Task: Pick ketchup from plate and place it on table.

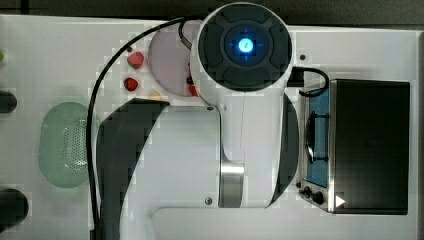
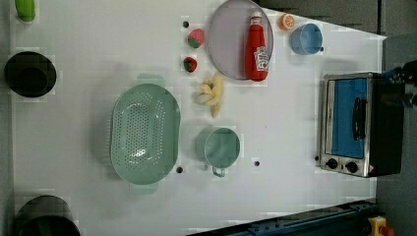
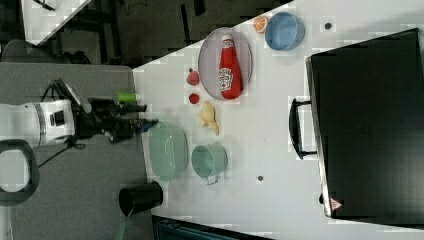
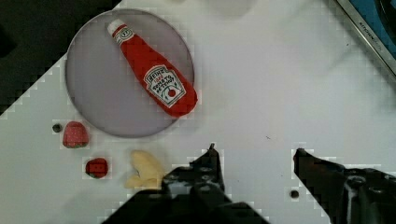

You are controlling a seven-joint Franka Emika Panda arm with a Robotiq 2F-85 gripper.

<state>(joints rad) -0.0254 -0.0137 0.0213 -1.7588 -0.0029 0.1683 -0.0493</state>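
Currently the ketchup [image 4: 153, 77] lies near the plate [image 4: 93, 98] rim, the tool [image 4: 254, 151] spread apart over bare table [image 4: 280, 84].

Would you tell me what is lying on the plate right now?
The ketchup lies on its side on the plate, its base over the rim; the patch beneath it is hidden.

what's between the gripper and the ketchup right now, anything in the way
Nothing visible. In the wrist view the open gripper hangs over bare table, apart from the ketchup, which lies on its side on the plate. The strawberries and banana sit off to one side.
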